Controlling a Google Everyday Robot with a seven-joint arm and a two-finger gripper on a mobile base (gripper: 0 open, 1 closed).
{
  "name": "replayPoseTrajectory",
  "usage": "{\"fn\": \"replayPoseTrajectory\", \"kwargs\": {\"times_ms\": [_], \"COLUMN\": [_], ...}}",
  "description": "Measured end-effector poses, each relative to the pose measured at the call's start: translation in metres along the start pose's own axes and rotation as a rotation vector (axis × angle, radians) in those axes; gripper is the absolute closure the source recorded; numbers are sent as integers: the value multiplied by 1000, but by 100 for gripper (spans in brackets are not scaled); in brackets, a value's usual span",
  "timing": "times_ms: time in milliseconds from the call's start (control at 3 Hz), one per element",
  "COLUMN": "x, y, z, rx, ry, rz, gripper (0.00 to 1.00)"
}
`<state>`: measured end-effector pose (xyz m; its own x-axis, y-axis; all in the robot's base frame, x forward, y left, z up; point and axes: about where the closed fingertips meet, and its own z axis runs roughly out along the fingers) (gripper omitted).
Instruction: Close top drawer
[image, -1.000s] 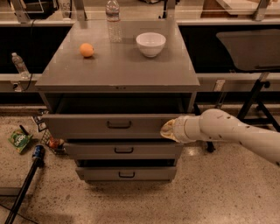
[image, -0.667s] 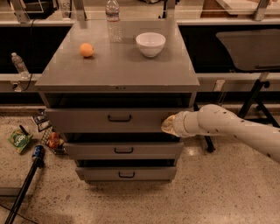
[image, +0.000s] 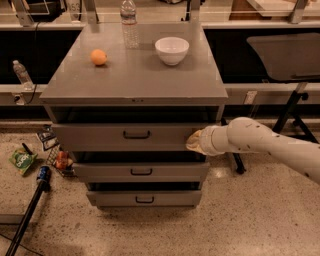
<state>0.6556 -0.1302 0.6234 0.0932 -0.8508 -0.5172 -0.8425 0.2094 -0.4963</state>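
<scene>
Gripper (image: 195, 141) sits just right of centre in the frame, against the right end of the top drawer (image: 125, 135) front; it is closed. That drawer, mid-frame, stands partly pulled out under the bench (image: 135, 85) top, with a dark gap above it. Below, the middle drawer (image: 141, 171) and bottom drawer (image: 144, 198) also jut out, making three drawers. On the bench stand one orange (image: 98, 57), one water bottle (image: 129, 25) and one white bowl (image: 172, 50). At lower left on the floor lie one green packet (image: 21, 161) and one blue-tipped pole (image: 42, 177).
</scene>
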Motion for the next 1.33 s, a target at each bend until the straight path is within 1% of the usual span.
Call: {"fn": "replayPoseTrajectory", "kwargs": {"times_ms": [333, 667, 1000, 1333], "x": [-6, -17, -38, -65], "y": [23, 41, 33, 6], "z": [-33, -70, -109, -149], "rx": [-55, -91, -84, -53], "ry": [-2, -11, -93, -256], "rz": [83, 145, 225, 297], "gripper": [100, 100, 100, 100]}}
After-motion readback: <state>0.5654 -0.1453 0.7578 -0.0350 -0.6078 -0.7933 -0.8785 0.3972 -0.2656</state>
